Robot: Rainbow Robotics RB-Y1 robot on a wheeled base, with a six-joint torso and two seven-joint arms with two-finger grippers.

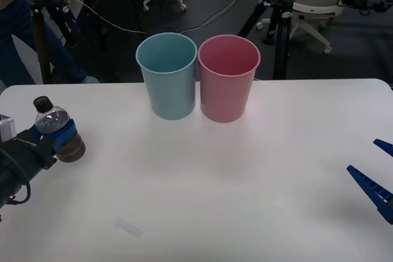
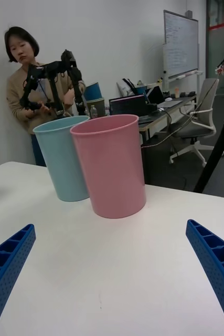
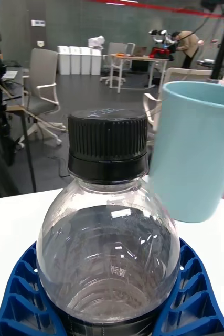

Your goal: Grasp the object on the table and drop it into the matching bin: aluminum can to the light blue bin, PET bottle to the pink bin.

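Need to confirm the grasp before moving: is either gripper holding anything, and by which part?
The left gripper holds the PET bottle around its middle, below the cap. The right gripper is open and holds nothing.

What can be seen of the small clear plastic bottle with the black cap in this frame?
The small clear plastic bottle has a ribbed black screw cap, a rounded transparent shoulder and a dark brownish band round its lower half. It looks empty. It is held roughly upright above the left side of the white table, left of the light blue bin and apart from it. The left gripper is shut on its middle, blue ribbed fingers cupping both sides.
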